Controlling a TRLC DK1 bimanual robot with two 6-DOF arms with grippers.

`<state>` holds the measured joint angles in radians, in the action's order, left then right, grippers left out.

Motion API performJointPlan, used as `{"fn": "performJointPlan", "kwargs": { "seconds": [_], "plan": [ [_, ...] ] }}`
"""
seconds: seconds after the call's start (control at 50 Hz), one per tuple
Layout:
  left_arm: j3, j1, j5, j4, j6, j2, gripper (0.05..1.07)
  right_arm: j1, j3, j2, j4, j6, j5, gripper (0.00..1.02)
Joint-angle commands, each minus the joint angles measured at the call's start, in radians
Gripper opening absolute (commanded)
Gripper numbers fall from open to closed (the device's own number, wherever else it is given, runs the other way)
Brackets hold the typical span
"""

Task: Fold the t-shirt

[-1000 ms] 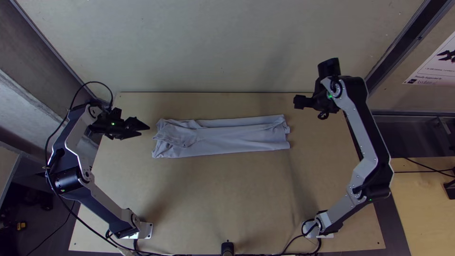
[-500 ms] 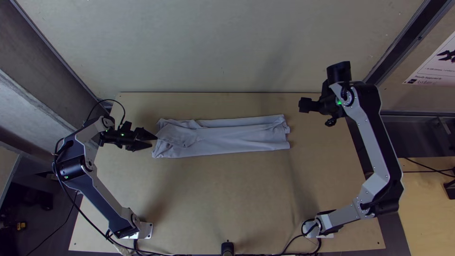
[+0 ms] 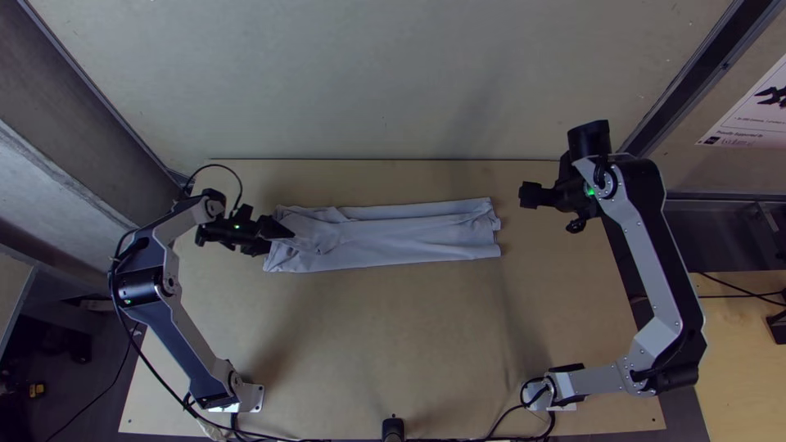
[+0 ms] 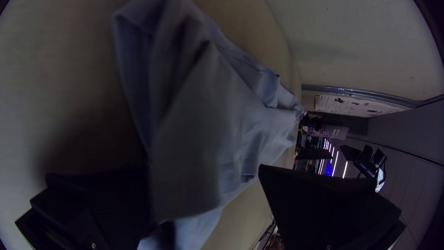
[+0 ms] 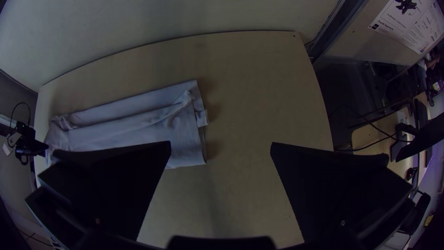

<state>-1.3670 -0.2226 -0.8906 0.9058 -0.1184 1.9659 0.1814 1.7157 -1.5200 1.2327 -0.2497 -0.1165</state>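
T-shirt [image 3: 393, 241], pale blue-grey and folded into a long, narrow strip, lies across the far half of a light wooden table [image 3: 393, 344], its length running from the left arm's side toward the right arm's. Creases and rumpled layers gather at the end nearest the left arm, while a loose fold runs along the strip and small puckers mark the opposite end. At the rumpled end, the left gripper [image 3: 282, 235] reaches over the edge of the shirt as seen from above, its two wide black fingers spread well apart. The left wrist view shows a raised flap of cloth between them, unpinched; whether either finger touches the fabric cannot be told. Across the table, the right gripper [image 3: 534, 196] hangs beyond the shirt's other end, apart from the cloth, its fingers also spread wide with nothing between their tips. A black cable [image 3: 217, 165] loops above the left arm's wrist. On the right arm's side, a white printed poster [image 3: 749, 115] hangs beyond the table's far corner.
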Motion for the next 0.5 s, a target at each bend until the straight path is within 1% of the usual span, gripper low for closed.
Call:
{"fn": "performJointPlan", "kwargs": {
  "seconds": [0.0,0.1,0.16,0.26,0.32,0.34,0.38,0.44,0.46,0.48],
  "plan": [
    [0.043,0.06,0.01,-0.044,0.089,-0.013,1.02,0.012,-0.028,0.04,0.007,0.007,-0.006,0.99],
    [0.065,0.12,0.076,-0.108,0.154,-0.024,1.02,0.012,-0.044,0.057,0.007,0.003,-0.006,0.99],
    [0.077,0.155,0.12,-0.131,0.174,-0.032,1.02,0.012,-0.054,0.067,0.007,0.0,-0.006,0.99],
    [0.086,0.207,0.257,-0.174,0.255,-0.036,1.02,0.012,-0.082,0.084,0.001,-0.005,-0.006,0.99],
    [0.088,0.235,0.323,-0.173,0.269,-0.039,1.01,0.015,-0.11,0.101,-0.01,-0.011,-0.005,0.99],
    [0.089,0.244,0.337,-0.171,0.275,-0.041,0.97,0.015,-0.119,0.106,-0.015,-0.014,-0.005,0.99],
    [0.091,0.253,0.364,-0.166,0.295,-0.045,0.84,0.023,-0.14,0.116,-0.024,-0.02,-0.005,0.99],
    [0.094,0.261,0.417,-0.17,0.318,-0.061,0.55,0.029,-0.18,0.136,-0.042,-0.031,-0.005,0.99],
    [0.094,0.262,0.432,-0.171,0.324,-0.065,0.42,0.03,-0.194,0.144,-0.05,-0.034,-0.005,0.99],
    [0.092,0.264,0.44,-0.173,0.33,-0.07,0.32,0.032,-0.206,0.149,-0.058,-0.037,-0.005,0.99]
  ]
}}
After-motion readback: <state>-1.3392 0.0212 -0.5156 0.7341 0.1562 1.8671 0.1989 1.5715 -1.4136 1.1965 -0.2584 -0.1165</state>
